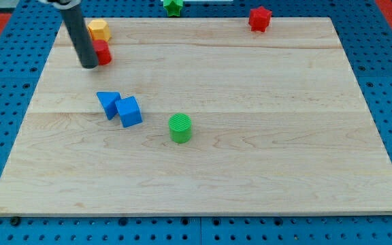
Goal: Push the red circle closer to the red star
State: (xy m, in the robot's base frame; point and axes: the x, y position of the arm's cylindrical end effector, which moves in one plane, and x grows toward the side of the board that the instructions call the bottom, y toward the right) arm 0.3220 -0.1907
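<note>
Pale wood-grain surface (pixel 250 136) on blue pegboard: at your left, my tip (pixel 89 66), a plain dark rod with no fingers, presses the red circle (pixel 103 52), below a yellow block (pixel 99 29). Rightward sit a blue triangle (pixel 107 103), blue cube (pixel 129 111), ribbed green cylinder (pixel 180 128), green star (pixel 173 6), then the red star (pixel 259 18), the two blue ones touching.

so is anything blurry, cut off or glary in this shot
Camera view: evenly lit, no glare on the wooden board; soft short shadows under the green cylinder. The green star is cropped at the view's top. My tip is slightly blurred by motion, touching the red circle from its left.
</note>
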